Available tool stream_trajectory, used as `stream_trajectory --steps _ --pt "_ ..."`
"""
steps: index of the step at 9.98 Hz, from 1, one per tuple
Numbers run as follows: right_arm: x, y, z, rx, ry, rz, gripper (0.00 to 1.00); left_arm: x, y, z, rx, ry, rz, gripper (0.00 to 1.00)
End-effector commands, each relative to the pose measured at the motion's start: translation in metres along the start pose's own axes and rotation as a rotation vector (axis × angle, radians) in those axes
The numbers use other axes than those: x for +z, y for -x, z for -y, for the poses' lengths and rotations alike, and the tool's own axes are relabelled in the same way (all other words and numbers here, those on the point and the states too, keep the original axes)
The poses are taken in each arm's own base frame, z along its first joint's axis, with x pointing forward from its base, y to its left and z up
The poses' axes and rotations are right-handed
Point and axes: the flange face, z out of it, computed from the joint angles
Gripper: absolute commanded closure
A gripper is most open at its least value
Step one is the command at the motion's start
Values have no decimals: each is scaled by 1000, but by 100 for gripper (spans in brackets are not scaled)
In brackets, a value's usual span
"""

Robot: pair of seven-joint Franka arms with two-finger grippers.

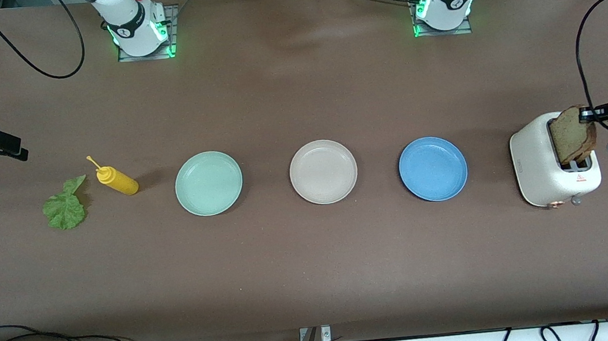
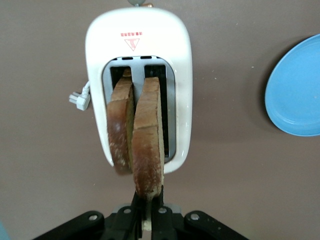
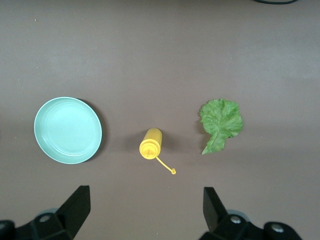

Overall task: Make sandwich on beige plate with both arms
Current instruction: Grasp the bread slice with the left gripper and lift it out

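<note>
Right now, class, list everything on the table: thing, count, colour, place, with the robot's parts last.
lettuce: 1, green, right arm's end of the table
bottle: 1, yellow, standing beside the lettuce
plates: 3 in a row, mint, beige, blue
toaster: 1, white, left arm's end
bread: 2 brown slices, one in the toaster, one gripped
left end effector: shut on a slice over the toaster
right end effector: open, above the bottle and lettuce

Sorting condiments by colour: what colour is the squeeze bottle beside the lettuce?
Yellow; the bottle shows best in the right wrist view.
</note>
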Motion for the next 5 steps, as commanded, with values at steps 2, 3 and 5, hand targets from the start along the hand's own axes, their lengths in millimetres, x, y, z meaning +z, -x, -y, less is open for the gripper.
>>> stream_trajectory --steps 2,3,5 --pt "-3 2 -14 31 -58 1 0 -62 6 -45 49 -62 -5 100" --pt "-3 2 -14 32 -66 1 0 -70 6 -63 74 -71 -9 100" --pt "-3 2 -13 28 -66 1 0 -87 7 -99 120 -88 -20 100"
